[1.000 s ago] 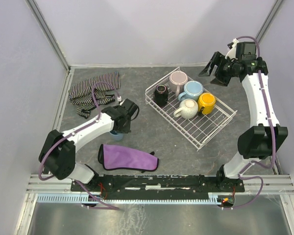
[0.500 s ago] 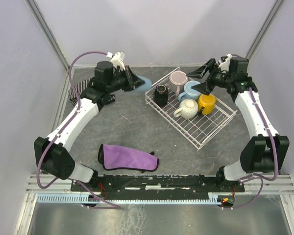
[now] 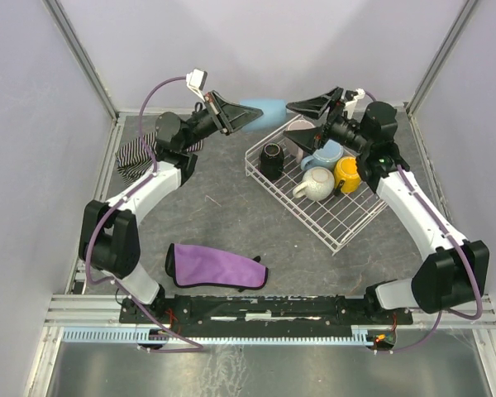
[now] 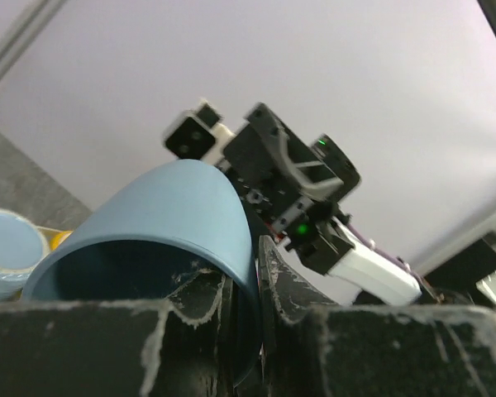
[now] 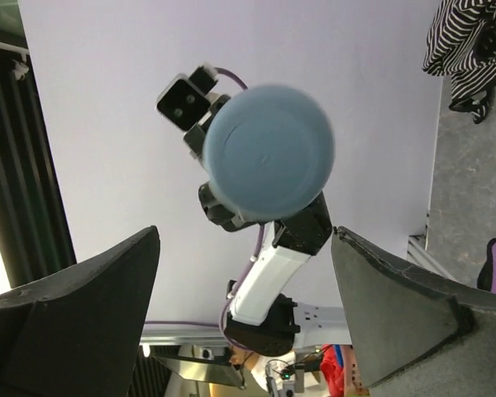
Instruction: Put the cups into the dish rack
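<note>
My left gripper [image 3: 231, 121] is shut on the rim of a dusty-blue handleless cup [image 3: 255, 111], held sideways in the air off the far left corner of the white wire dish rack [image 3: 365, 212]. One finger is inside the cup [image 4: 165, 217] and one outside, at the left gripper [image 4: 246, 308]. My right gripper [image 3: 304, 115] stands open just right of it, fingers wide and empty, facing the cup's base [image 5: 269, 153]; the right gripper [image 5: 246, 240] does not touch it. In the rack sit a black cup [image 3: 271, 159], a pink cup [image 3: 301, 134], a light blue cup [image 3: 327, 154], a yellow cup [image 3: 348, 174] and a cream cup [image 3: 315, 184].
A striped cloth [image 3: 149, 150] lies at the far left of the table. A purple cloth [image 3: 215, 266] lies near the front, left of centre. Enclosure walls stand close behind and beside both arms.
The left arm has lifted the dusty-blue cup from the table up to the rack's far left corner. The right gripper has swung left to face it and spread wider.
</note>
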